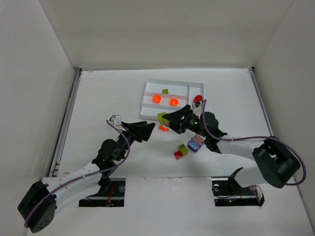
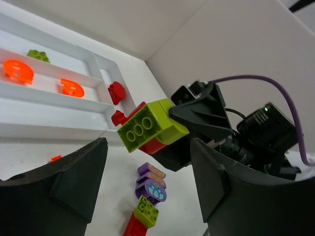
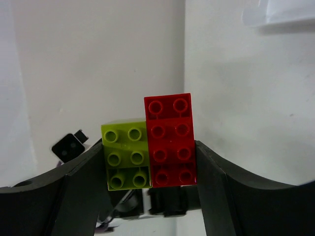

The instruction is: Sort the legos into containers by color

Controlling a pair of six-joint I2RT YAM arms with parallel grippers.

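Right gripper (image 3: 147, 158) clamps a joined lime brick (image 3: 125, 155) and red brick (image 3: 170, 140) aloft, just short of the white tray (image 1: 184, 87). Left gripper (image 1: 150, 129) faces them, fingers wide; I judge it's there to pull them apart.

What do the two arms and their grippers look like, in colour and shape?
The left arm and right arm have white links and bulky black joints; a purple cable runs along each. The left gripper and right gripper are matte black, with broad wedge-shaped fingers.
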